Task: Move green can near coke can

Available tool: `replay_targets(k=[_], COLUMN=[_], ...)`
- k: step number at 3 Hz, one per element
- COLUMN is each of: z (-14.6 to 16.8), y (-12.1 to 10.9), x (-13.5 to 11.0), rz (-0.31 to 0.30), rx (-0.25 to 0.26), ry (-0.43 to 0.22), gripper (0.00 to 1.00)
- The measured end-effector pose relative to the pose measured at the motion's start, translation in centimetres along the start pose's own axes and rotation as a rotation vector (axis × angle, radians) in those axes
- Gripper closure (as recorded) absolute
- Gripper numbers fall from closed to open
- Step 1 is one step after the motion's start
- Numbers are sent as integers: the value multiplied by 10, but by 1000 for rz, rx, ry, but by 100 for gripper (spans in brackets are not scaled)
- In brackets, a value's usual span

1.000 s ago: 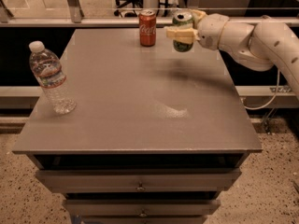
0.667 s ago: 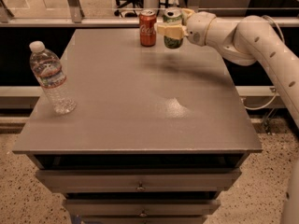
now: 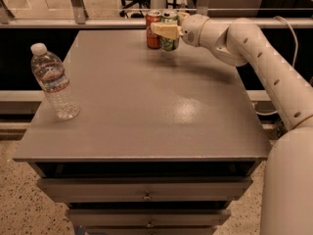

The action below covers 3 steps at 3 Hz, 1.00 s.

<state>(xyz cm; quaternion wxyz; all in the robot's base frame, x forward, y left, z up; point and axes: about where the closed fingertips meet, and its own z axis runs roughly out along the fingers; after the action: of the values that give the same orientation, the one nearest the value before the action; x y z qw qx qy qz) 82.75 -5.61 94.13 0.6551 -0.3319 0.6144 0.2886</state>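
Observation:
The red coke can stands upright at the far edge of the grey table. The green can is right beside it on its right, nearly touching, with its base at or just above the tabletop. My gripper reaches in from the right and is shut on the green can; one cream finger crosses the can's front, the other is hidden behind it.
A clear plastic water bottle stands upright near the table's left edge. My white arm stretches over the table's right side. Drawers sit below the front edge. A railing runs behind the table.
My gripper has carried the green can leftward along the far edge, from well right of the coke can to right beside it, and lowered it toward the tabletop.

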Motion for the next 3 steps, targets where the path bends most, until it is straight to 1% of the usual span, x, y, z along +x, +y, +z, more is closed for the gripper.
replay_targets(k=[1,2,3], z=[5,5,3], y=[-10,-16,-21], x=[6,8,10], rz=[22,25,19], rx=[0,8,15], ry=[-27,-41,-40], gripper=[67,44,12])
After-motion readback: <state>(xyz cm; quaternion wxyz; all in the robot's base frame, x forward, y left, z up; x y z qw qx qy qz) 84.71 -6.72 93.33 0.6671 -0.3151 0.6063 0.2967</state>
